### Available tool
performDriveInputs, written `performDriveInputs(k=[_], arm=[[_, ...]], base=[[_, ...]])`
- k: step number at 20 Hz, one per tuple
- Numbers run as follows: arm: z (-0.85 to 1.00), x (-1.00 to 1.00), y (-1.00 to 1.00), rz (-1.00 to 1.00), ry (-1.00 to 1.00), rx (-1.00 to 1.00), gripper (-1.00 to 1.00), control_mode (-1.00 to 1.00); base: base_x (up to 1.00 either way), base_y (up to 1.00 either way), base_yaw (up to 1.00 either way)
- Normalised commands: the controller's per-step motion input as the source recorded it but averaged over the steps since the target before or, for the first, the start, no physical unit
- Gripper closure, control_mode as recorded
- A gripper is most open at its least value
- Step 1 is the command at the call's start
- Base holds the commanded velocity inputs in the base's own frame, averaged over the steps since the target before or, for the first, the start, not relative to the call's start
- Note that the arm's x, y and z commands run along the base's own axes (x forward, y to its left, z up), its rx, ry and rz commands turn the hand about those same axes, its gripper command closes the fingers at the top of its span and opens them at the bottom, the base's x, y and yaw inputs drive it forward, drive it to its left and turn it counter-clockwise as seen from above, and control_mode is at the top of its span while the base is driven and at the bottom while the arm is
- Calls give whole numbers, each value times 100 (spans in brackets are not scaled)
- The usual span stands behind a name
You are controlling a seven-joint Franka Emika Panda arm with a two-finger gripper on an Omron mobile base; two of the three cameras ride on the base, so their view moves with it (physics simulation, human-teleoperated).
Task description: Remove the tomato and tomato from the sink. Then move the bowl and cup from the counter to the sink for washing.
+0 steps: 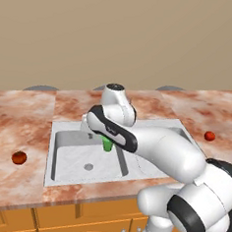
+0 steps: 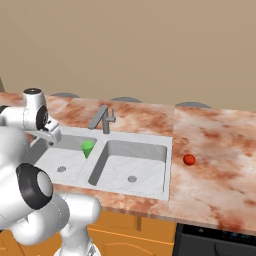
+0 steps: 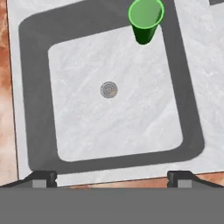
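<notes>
**Cup in left basin, hand empty above it; bowl is the piece left to fetch**

The gripper (image 3: 112, 178) hung over the left basin of the sink (image 1: 51, 155) with its jaws spread wide and nothing between them. In the hand view the two finger tips (image 3: 43, 178) sat near the basin's front rim, looking straight down at the drain (image 3: 108, 90).

The cup (image 3: 145, 19) stood upright, mouth up, in the far corner of that basin next to the divider, well apart from the fingers and on the faucet (image 2: 102, 119) side. It appeared to be already delivered.

Both tomatoes were out on the counter (image 2: 215, 150): the darker tomato (image 1: 19, 157) lay left of the sink, the brighter tomato (image 1: 209, 136) lay right of it, each clear of the rim.

That leaves the bowl, judged the next target. Possibly a tan sliver at the far left edge of the left base view, near the darker tomato, but too little showed to tell. If so, it lay to the arm's left, past the sink's left rim.

Room: open air above the basin, so a straight lift was free. Going left, the hand would need to clear the rim and pass the darker tomato without nudging it. The faucet stood behind the divider, off that path.
</notes>
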Motion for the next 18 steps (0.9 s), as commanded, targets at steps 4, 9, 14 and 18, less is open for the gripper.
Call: performDriveInputs(k=[4,9,14,18], arm=[[8,-17,19,7,0,0,-100,-100],[3,-9,30,2,0,0,-100,-100],[0,-13,30,0,-2,2,-100,-100],[0,-6,27,0,1,9,-100,-100]], base=[[0,0,0],[0,0,0],[0,0,0],[0,0,0]])
